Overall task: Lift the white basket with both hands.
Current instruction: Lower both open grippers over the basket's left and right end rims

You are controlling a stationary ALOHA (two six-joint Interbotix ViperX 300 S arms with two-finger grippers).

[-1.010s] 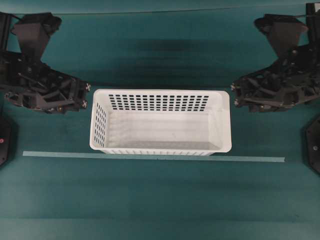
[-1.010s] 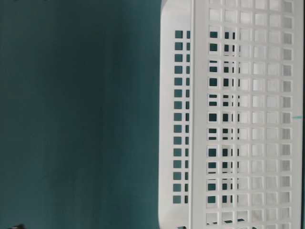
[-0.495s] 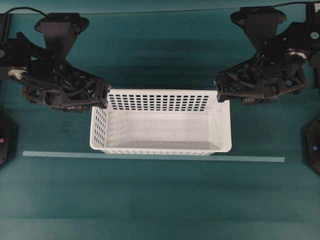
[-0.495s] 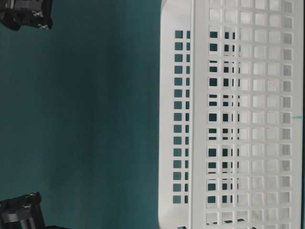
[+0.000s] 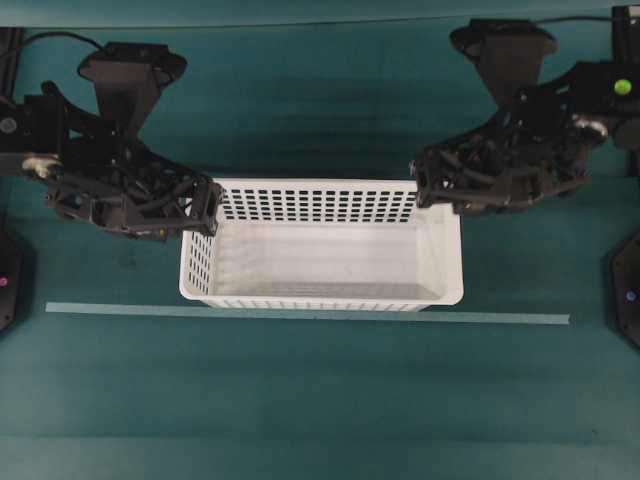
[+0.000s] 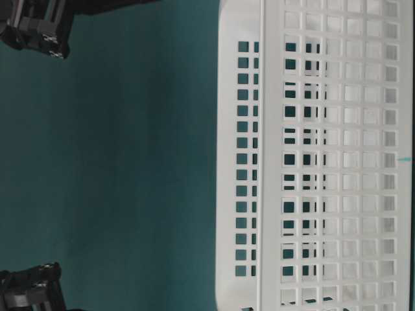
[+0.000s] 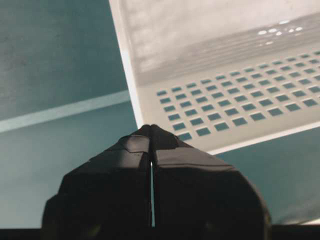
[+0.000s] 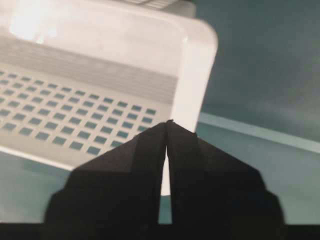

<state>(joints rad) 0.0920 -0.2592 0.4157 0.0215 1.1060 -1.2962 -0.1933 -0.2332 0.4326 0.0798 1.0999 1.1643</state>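
The white basket (image 5: 320, 186) sits upright and empty in the middle of the teal table, its slotted walls showing in the table-level view (image 6: 324, 162). My left gripper (image 5: 213, 205) hovers at the basket's far left corner, fingertips pressed together on nothing. In the left wrist view its tips (image 7: 150, 127) point at the basket's corner wall (image 7: 225, 100). My right gripper (image 5: 420, 186) hangs over the far right corner. Its tips (image 8: 168, 122) meet in front of the basket's rim (image 8: 197, 75), with a thin sliver of gap below them. Neither gripper holds the basket.
A pale tape strip (image 5: 300, 314) runs along the table just in front of the basket. Black wedge-shaped mounts (image 5: 130, 70) (image 5: 505, 45) stand at the back left and back right. Black pads (image 5: 8, 280) (image 5: 628, 290) sit at the side edges.
Both arms have swung inward from beside the basket's ends to its far corners. The basket has not moved.
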